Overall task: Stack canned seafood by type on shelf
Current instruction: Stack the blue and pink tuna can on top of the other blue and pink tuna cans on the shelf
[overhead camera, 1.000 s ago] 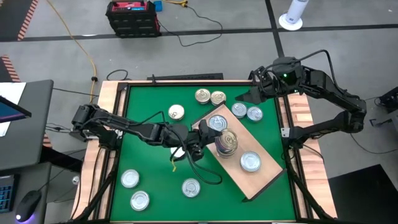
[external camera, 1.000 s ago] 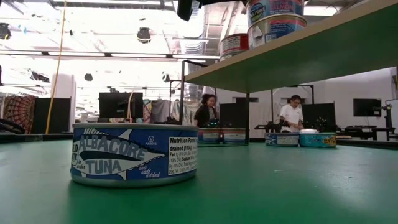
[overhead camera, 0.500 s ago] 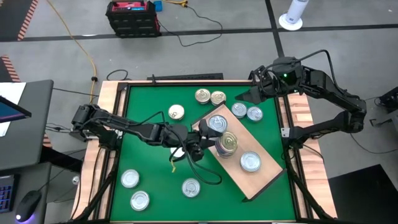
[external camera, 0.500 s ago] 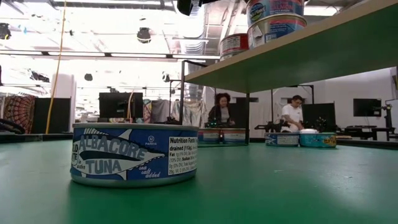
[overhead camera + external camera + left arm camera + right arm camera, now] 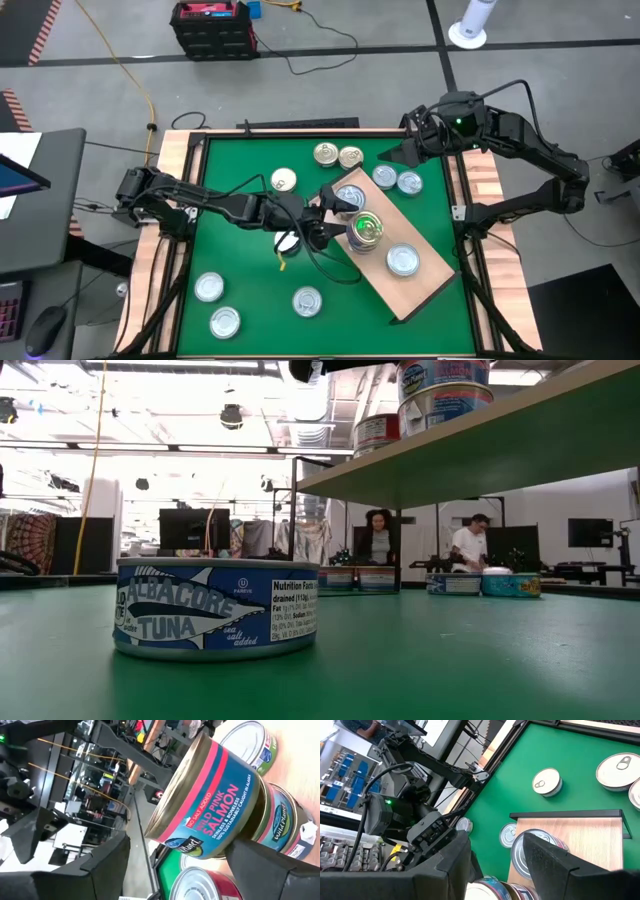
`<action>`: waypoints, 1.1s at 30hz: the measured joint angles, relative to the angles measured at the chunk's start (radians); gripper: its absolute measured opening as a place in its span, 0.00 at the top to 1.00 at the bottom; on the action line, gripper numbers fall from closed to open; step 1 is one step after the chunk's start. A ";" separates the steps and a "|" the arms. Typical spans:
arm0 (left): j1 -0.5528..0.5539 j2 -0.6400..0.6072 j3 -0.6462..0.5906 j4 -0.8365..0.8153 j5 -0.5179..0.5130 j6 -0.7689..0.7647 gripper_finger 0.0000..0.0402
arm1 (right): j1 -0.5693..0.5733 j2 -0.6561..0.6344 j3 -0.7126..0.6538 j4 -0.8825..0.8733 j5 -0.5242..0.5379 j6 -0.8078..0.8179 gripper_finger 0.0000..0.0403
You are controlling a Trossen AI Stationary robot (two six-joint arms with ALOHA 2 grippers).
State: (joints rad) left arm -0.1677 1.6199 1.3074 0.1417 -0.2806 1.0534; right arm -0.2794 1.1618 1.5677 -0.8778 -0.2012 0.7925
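The shelf (image 5: 425, 285) is a light-wood board lying slantwise over the green mat. Three groups of canned seafood stand on it: a silver tin (image 5: 348, 197), a stack (image 5: 365, 230) and a tin (image 5: 402, 260). The stack's top tin is a pink-and-blue salmon can (image 5: 210, 795), resting by its bottom on the can under it. My left gripper (image 5: 335, 222) (image 5: 180, 852) is open, one finger on either side of the salmon can. My right gripper (image 5: 398, 152) (image 5: 495, 857) hangs open over the table's far right, holding nothing.
Loose tins lie on the mat: three at the far middle (image 5: 284, 180) (image 5: 326, 154) (image 5: 350, 157), two at the far right (image 5: 384, 176) (image 5: 409, 183), three near the front left (image 5: 209, 288) (image 5: 225, 322) (image 5: 307, 301). An albacore tuna tin (image 5: 215, 608) fills the low view. People sit in the room behind.
My left gripper has opened wider around the top can of the stack and rolled its wrist, staying in place. The can stays on the stack. My right arm has kept still.
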 joint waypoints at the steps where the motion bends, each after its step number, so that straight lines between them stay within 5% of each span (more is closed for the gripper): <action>1: 0.000 0.000 0.005 -0.021 0.006 0.000 0.23 | 0.000 0.000 0.000 0.002 0.000 0.000 0.49; 33: 0.058 0.019 0.071 -0.156 0.068 -0.095 0.23 | 0.000 0.002 0.000 0.049 0.020 -0.008 0.49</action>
State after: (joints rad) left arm -0.1097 1.6390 1.3788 -0.0142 -0.2131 0.9583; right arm -0.2790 1.1641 1.5678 -0.8288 -0.1814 0.7843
